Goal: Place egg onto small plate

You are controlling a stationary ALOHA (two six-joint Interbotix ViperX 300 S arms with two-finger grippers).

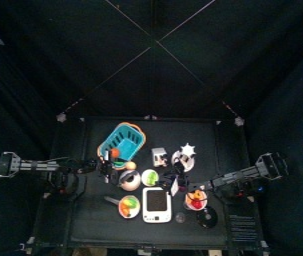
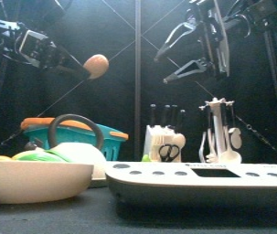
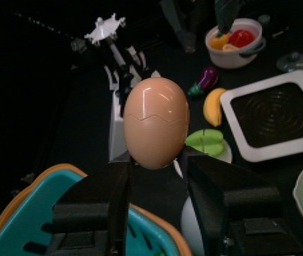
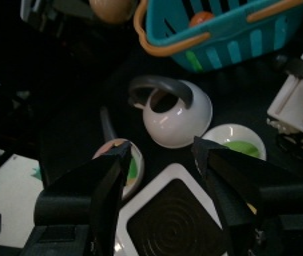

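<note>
While the left gripper [image 3: 154, 190] is holding the egg [image 3: 155, 122] aloft, its jaws are pinching the shell from both sides, high above the teal basket [image 3: 34, 205] and the crowded surface [image 1: 214, 135]. Opposite, the right gripper [image 4: 161, 180] is hanging with its jaws spread and empty above the table by the small plate and the white cooktop [image 4: 194, 220]. I can pick out the small plate for certain.

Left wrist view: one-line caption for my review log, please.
Left gripper holds the egg in the air above the teal basket and cluttered table.
</note>
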